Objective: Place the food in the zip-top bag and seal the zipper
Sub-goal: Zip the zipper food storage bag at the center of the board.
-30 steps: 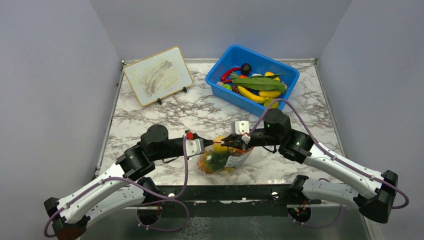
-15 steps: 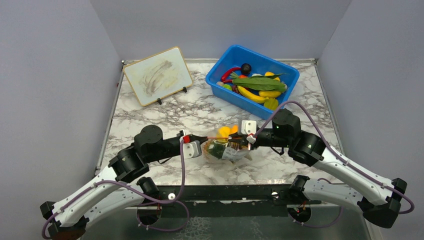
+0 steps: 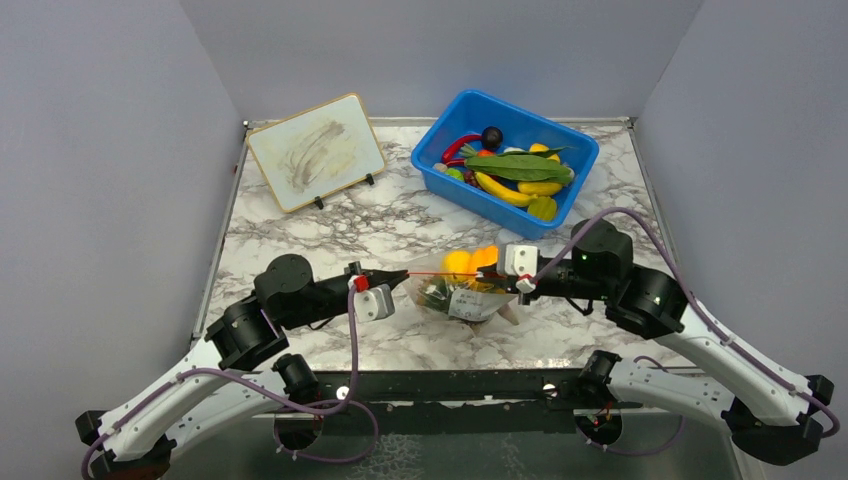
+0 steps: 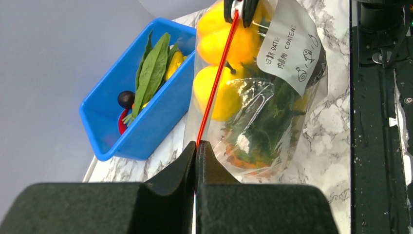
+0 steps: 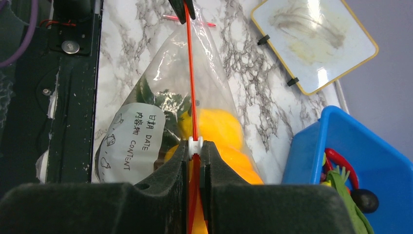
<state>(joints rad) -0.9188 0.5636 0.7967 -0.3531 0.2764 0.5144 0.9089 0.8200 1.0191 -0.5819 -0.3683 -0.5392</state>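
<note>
Tabletop [image 3: 400,228] of veined marble, grey walls [image 3: 110,150], zip-top bag [image 3: 466,301].

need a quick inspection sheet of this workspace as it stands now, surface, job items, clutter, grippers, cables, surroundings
surface: marble-pattern table, no spills seen
job's things: zip-top bag between the arms, holding yellow fruit and green leaves; zipper stretched taut; more food in the blue bin
clutter: smudged whiteboard on its stand, far left
grippers: left gripper shut on the zipper's left end; right gripper shut on the zipper at its white slider
cables: purple cables looped along both arms, clear of the bag
surroundings: grey walls on three sides, black rail at the near edge
</note>
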